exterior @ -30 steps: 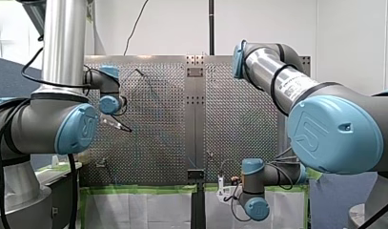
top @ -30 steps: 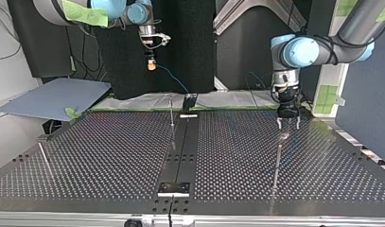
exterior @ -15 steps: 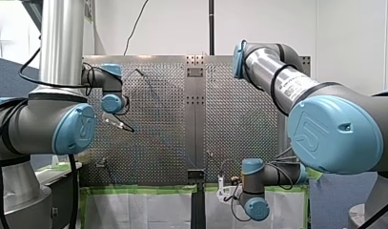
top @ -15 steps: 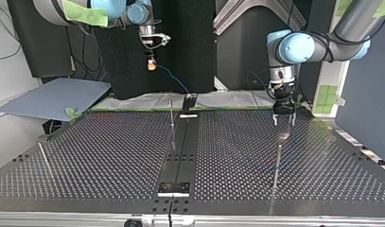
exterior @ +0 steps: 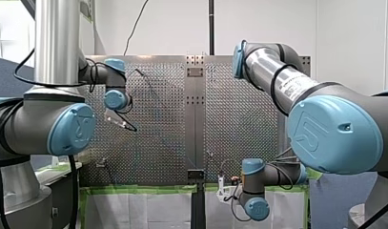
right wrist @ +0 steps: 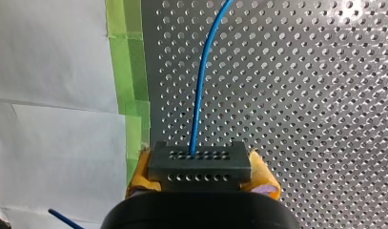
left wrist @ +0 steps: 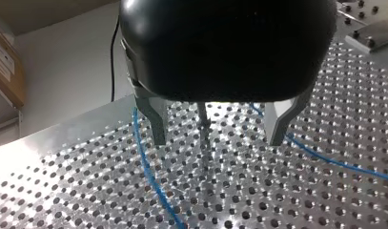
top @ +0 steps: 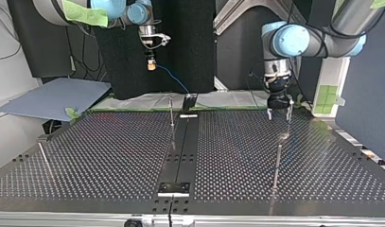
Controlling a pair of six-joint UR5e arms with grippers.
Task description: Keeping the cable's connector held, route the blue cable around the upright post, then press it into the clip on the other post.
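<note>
Pinching the connector (right wrist: 199, 164), my right claw (right wrist: 201, 175) points downward while my left claw (left wrist: 218, 140) hangs spread above the table (top: 109, 156).

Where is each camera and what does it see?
Front view: behind the arms, facing the table; both arms show.
Top view: across the table, facing both arms.
Left wrist view: along my left gripper, open, onto a post.
Right wrist view: along my right gripper, clamping the connector.
Both wrist views share the blue cable.
</note>
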